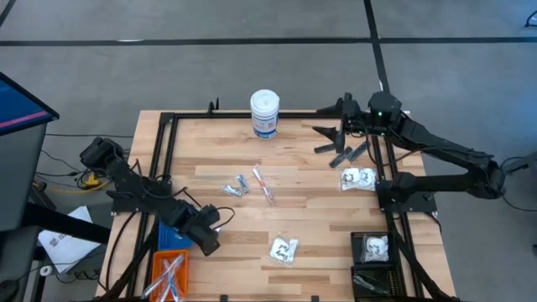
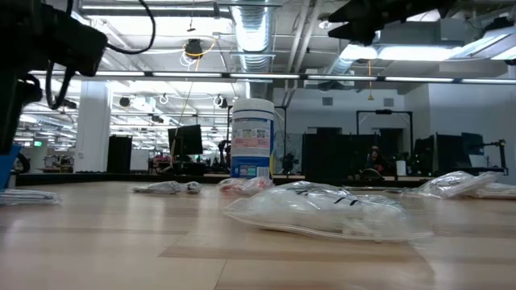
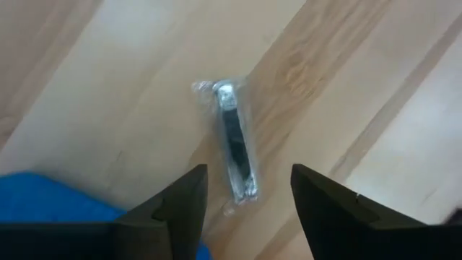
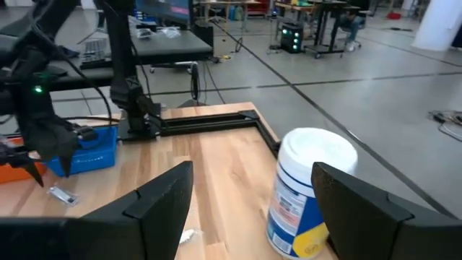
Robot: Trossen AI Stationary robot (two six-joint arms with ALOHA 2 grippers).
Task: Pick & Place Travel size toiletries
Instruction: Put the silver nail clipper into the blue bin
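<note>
Table (image 1: 310,210): pale wood planks, framed by a black rail.
Right arm: stretched along the right edge toward the far right corner.
Left arm: reaching in over the near left corner.
Blue bin (image 1: 172,241): at the near left corner, just beside the left gripper; orange bin (image 1: 168,277) next to it at the near edge, holding thin white sticks.
Black bin (image 1: 373,249): near right corner, one clear packet inside.
White canister (image 1: 264,113): upright at the middle of the far edge, blue label.
Right gripper (image 4: 249,209): raised above the table by the far right corner, jaws spread wide, nothing between them, canister just ahead.
Left gripper (image 3: 249,198): hovering low over the wood beside the blue bin, jaws released and apart.
Black piece in clear wrap (image 3: 236,144): flat on the table under the left gripper, lying free in the gap, touching neither finger.
Clear packets: one (image 1: 284,249) toward the near edge at centre, one (image 1: 358,179) by the right edge.
Loose black pieces (image 1: 346,153): scattered near the far right corner.
Silver-blue tubes (image 1: 234,187): table centre, left of the white-and-red sticks (image 1: 263,184).
</note>
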